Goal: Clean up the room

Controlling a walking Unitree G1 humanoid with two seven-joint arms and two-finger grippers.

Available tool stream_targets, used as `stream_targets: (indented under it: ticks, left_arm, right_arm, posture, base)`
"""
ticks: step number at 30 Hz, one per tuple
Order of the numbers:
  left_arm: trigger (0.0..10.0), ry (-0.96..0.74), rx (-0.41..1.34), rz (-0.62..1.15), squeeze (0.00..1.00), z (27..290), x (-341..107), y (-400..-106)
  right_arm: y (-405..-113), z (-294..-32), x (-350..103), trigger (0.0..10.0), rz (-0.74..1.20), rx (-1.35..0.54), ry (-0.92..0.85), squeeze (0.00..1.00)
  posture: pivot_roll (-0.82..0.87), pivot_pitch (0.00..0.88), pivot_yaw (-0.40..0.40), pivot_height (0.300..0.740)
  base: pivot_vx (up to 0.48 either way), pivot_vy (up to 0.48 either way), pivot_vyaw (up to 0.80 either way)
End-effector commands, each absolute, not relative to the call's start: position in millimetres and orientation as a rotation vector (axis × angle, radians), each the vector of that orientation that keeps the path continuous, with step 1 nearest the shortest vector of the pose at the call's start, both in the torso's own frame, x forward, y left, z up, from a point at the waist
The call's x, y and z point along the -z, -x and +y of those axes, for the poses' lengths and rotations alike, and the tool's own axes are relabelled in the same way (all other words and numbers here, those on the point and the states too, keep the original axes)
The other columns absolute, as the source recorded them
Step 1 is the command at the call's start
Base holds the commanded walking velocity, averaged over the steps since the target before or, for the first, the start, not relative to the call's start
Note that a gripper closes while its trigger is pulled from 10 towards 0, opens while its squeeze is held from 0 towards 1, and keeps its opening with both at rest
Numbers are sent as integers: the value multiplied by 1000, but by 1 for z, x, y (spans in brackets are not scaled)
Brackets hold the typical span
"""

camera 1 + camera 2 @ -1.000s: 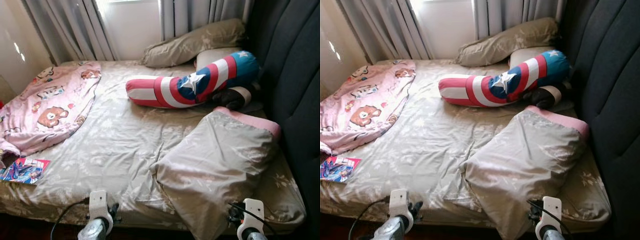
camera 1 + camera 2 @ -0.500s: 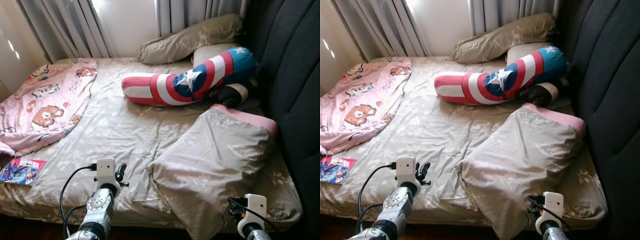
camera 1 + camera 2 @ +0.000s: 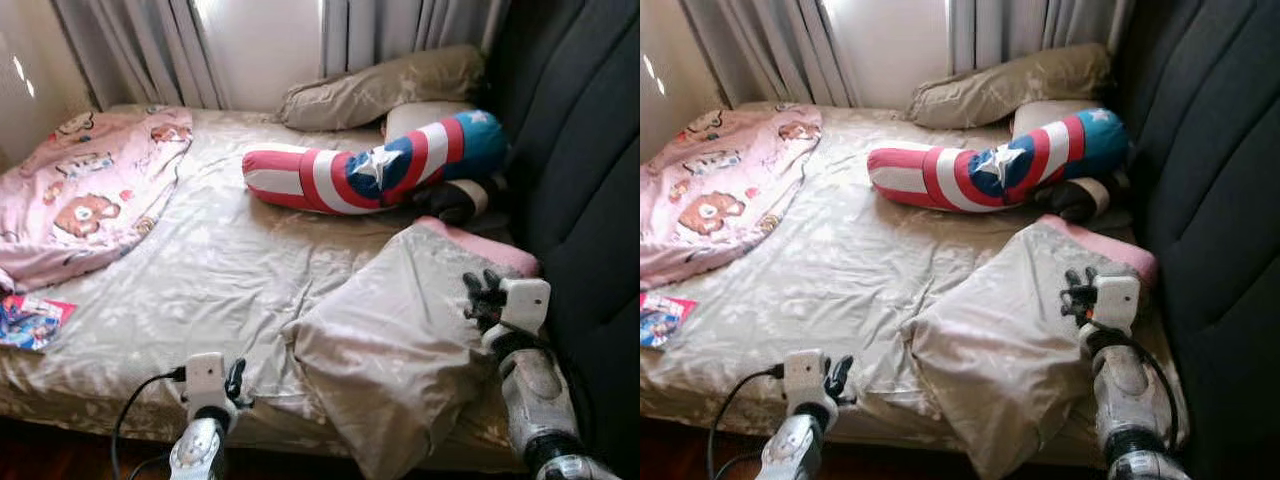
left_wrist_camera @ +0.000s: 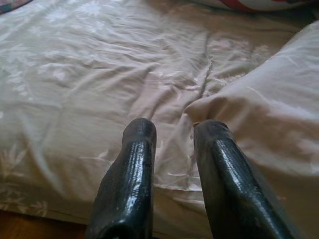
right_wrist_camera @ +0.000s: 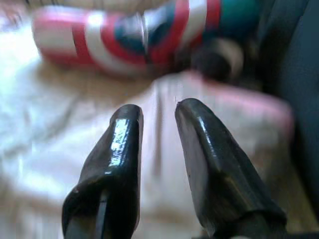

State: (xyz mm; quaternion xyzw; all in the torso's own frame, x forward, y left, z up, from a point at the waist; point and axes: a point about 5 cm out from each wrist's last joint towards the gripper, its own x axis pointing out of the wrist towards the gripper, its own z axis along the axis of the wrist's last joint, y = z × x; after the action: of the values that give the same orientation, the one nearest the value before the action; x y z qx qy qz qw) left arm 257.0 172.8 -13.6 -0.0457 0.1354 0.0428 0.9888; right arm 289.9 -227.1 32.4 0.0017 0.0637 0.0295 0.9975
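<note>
A large beige pillow with a pink edge lies askew on the near right of the bed. My right gripper hovers over its far end by the pink edge, fingers slightly open and empty. My left gripper is low at the bed's near edge, just left of the pillow's corner, also narrowly open with nothing between its fingers. A red, white and blue star bolster lies across the bed's far right. A pink bear-print blanket is bunched on the left.
A colourful comic book lies at the bed's near left edge. Two beige pillows rest at the far end under the grey curtains. A dark padded headboard lines the right side.
My right arm has risen from over the bed's near edge to above the pillow near its pink edge. My left arm has risen slightly at the near edge. The camera shifted slightly.
</note>
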Motion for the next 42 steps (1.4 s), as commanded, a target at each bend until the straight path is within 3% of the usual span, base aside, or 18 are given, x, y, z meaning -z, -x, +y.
stream_targets:
  ticks: [1, 6, 15, 25, 42]
  left_arm:
    - [10000, 105, -84, 219, 0, 168, 6, -262]
    - [10000, 64, -42, 197, 0, 166, 4, -261]
    - [10000, 0, -58, 121, 0, 189, -4, -244]
    - [10000, -14, -50, 101, 0, 191, -14, -248]
    - [10000, -15, -23, 93, 0, 192, -23, -251]
  right_arm:
    - [-294, -233, -38, 10000, 123, -57, 2, 0]
    - [-293, -229, -34, 10000, 139, -45, -10, 0]
    - [-265, -203, -7, 10000, 182, -70, -58, 0]
    - [-273, -204, -20, 10000, 124, -62, -62, 0]
    - [-268, -200, -17, 10000, 128, -26, -83, 0]
  posture:
    - [-61, 0, -46, 740]
    - [-47, 0, -31, 740]
    - [-7, 0, 8, 740]
    - [3, 0, 19, 740]
    - [-20, 0, 66, 740]
  base:
    - [0, 0, 0]
    - [0, 0, 0]
    - [0, 0, 0]
    - [0, 0, 0]
    - [0, 257, 0]
